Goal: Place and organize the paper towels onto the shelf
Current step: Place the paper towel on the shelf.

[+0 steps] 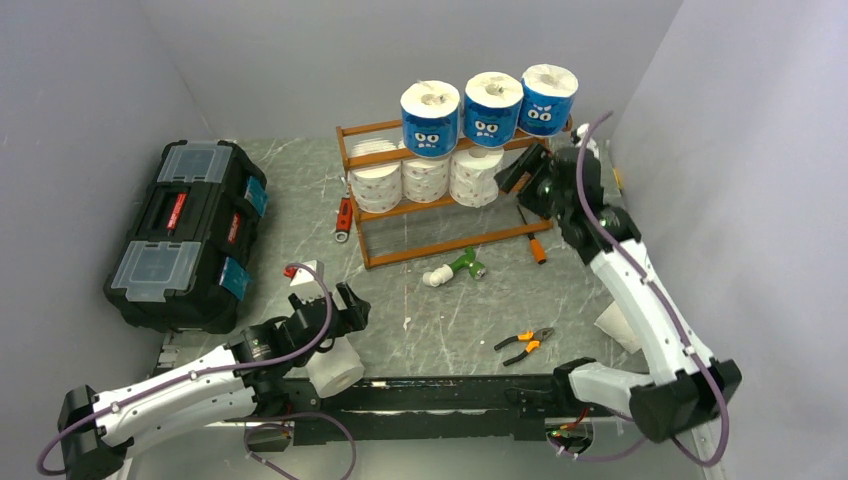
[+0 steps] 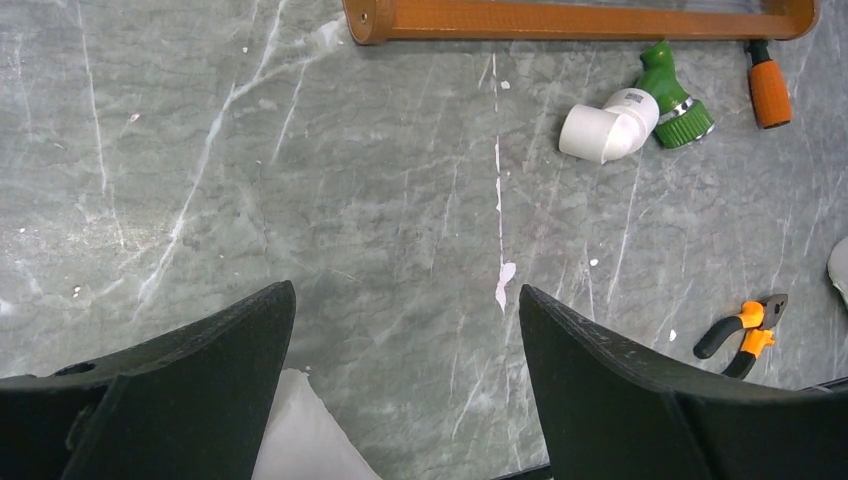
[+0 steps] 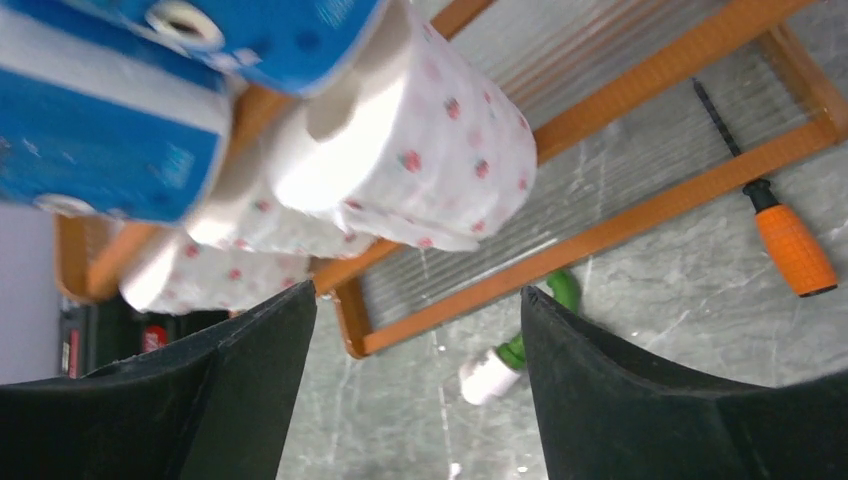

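Got one loose white roll (image 1: 337,370) lying on the table (image 1: 450,320) at the near edge, tucked just behind the left gripper (image 2: 405,300). Got three blue ones (image 1: 489,108) on the shelf (image 1: 445,250) top tier, three white rolls (image 1: 427,177) on the middle, bottom bare. Probably best to pull back a touch, straddle the roll squarely, squeeze gently. Hovering low there, jaws spread, holding nothing. Same with the right gripper (image 3: 418,295): spread wide, empty, up by the shelf's right end.
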